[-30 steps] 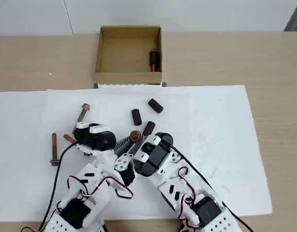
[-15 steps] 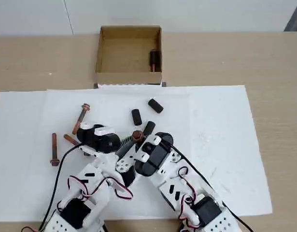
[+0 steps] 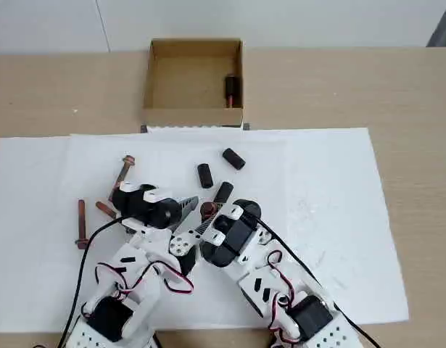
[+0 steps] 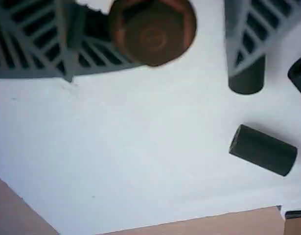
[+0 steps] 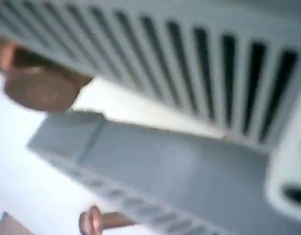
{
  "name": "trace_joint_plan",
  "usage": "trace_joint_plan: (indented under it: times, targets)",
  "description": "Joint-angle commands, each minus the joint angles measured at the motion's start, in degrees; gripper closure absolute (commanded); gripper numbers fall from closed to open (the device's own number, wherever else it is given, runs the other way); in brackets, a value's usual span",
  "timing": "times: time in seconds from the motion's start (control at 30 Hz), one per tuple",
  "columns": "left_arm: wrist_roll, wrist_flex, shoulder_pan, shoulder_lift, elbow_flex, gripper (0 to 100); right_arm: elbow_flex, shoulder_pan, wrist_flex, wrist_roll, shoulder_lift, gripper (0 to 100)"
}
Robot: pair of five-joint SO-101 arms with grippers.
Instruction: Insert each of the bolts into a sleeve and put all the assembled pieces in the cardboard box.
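A copper bolt's head shows between the two arms' fingertips on the white paper. My right gripper looks shut on this bolt. My left gripper stands open around it, its fingers spread to either side of the bolt head. A black sleeve lies just beyond the bolt head. Two more sleeves lie farther back. Loose bolts lie left of the left arm. The cardboard box holds one assembled piece.
The box stands at the far edge of the paper sheet, on a wooden table. The right half of the sheet is bare. Both arm bodies crowd the near middle of the sheet.
The left gripper's fingers have spread apart and its wrist has shifted slightly left. The bolt head has dropped a little toward the right gripper.
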Motion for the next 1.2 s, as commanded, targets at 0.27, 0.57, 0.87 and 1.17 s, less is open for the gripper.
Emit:
trace_joint_plan:
  times: [0.27,0.57,0.87,1.17]
  targets:
    - [-0.53,1.76,-6.07,-0.35,-11.56,92,-1.14,5.85,-1.27,-0.09,-0.57,99.6]
    - [-13.01,2.2,-17.05,-0.35,-12.0,99,-6.59,17.01,8.92,-6.77,-0.57,99.6]
    - [-18.81,2.2,-30.42,-0.35,-1.54,99,-9.85,23.87,17.98,-7.38,-0.57,99.5]
    - [-18.73,4.31,-30.33,-0.35,4.18,99,-25.32,20.35,20.09,-7.38,8.22,99.6]
